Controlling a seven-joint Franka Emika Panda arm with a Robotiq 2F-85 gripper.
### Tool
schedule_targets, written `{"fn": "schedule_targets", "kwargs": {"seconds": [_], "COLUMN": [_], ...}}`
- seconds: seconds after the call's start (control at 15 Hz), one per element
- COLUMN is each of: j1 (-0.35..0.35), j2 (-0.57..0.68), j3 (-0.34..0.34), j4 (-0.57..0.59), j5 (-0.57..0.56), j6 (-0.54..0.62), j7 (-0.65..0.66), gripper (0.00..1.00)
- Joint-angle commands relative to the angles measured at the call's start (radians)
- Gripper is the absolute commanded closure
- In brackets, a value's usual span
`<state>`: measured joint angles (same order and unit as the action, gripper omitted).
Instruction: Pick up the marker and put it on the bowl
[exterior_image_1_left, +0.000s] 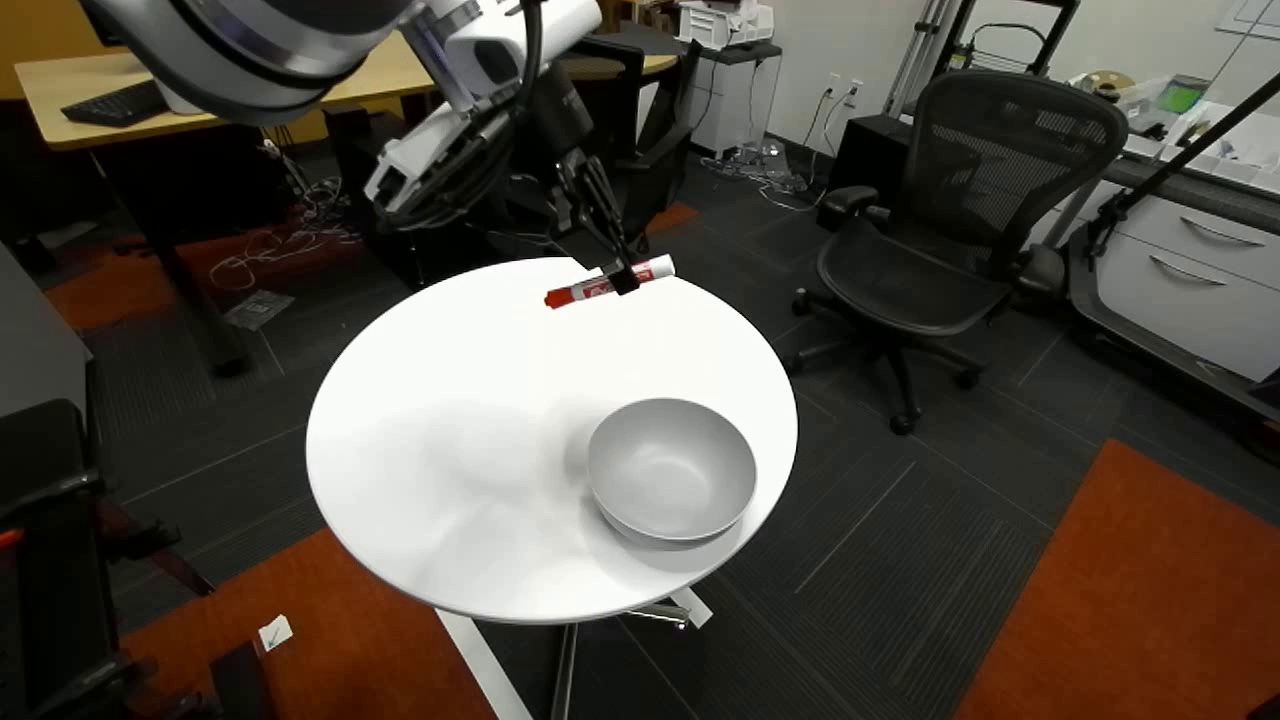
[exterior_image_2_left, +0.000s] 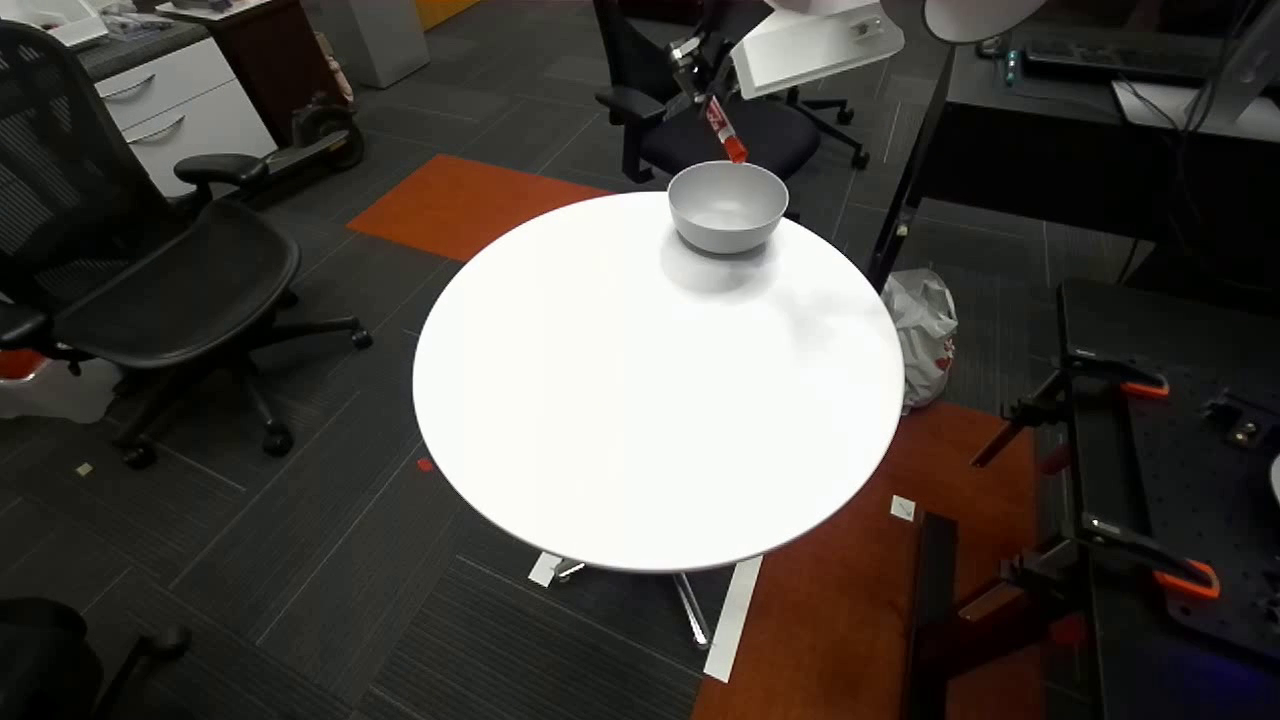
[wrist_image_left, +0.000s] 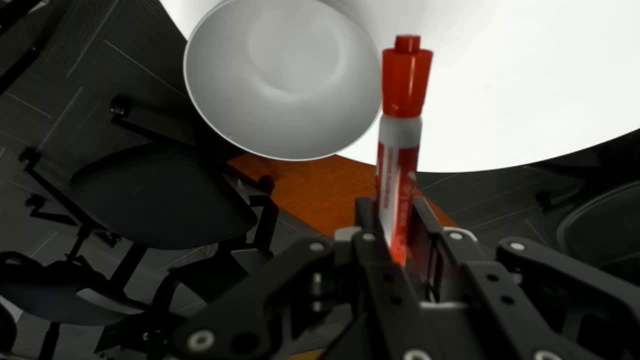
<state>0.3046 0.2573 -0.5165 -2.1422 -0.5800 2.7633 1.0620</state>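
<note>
Picked up: black two-fingered end effector (wrist_image_left: 393, 205) pinches slim red-and-white plastic marker (wrist_image_left: 400, 132) mid-air, right of centre in wrist view. Remaining: placing in deep round grey bowl (wrist_image_left: 280, 110), upper left; gap hard to judge.

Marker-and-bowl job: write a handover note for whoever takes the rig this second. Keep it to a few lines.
Gripper: shut on the marker, holding it by the barrel; the red cap sticks out ahead.
Marker: up in the air, off the table, and apart from the bowl as seen in an exterior view.
Bowl: upright on the round white table, near its edge.
Done: marker picked up.
Left: marker not yet in the bowl. Likely next: bring it over the bowl, lower it, then open the gripper.
</note>
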Motion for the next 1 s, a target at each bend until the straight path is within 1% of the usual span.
{"fn": "schedule_targets", "kwargs": {"seconds": [0.0, 0.2, 0.47, 0.67, 0.8, 0.93], "j1": [-0.134, -0.24, -0.344, -0.39, -0.4, -0.402], "j2": [-0.032, -0.01, 0.022, 0.061, 0.095, 0.138], "j3": [0.089, 0.162, 0.241, 0.272, 0.267, 0.258], "j4": [0.004, 0.01, 0.022, 0.047, 0.066, 0.094], "j5": [0.02, 0.127, 0.322, 0.452, 0.504, 0.545], "j6": [-0.023, 0.004, 0.024, 0.021, 0.035, 0.041], "j7": [-0.024, -0.135, -0.342, -0.479, -0.523, -0.539], "gripper": [0.95, 0.95, 0.95, 0.95, 0.95, 0.95]}}
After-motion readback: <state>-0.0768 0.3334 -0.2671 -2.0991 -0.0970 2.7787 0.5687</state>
